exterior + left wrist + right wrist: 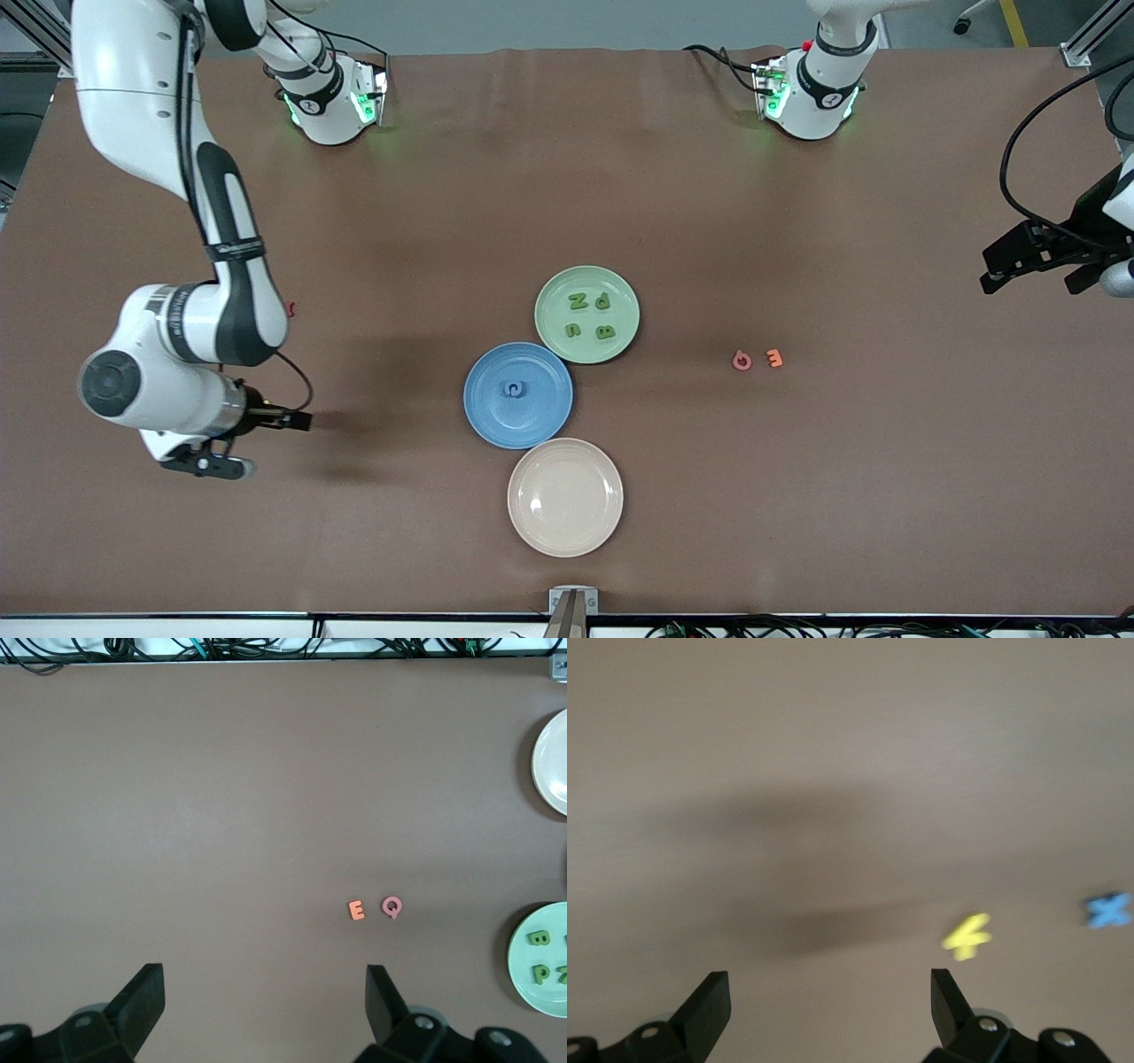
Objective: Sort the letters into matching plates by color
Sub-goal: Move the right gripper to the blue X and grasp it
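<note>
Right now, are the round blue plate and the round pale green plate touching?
Cannot tell. In the front view the blue plate and green plate meet rim to rim; no gap or contact shows plainly.

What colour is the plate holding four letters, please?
Pale green plate, matching its green letters; clearest in front view.

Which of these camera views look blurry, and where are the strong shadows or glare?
Right wrist view: smeared, yellow piece and blue letter fuzzy, broad dark shadow across the table. Left wrist view: sharp, evenly lit. Front view: sharp, small glare on the cream plate, arm shadow beside the blue plate.

three plates (518,434) touching mid-table, orange letters (758,359) nearby toward left arm's end, bare table (886,487) around
</note>
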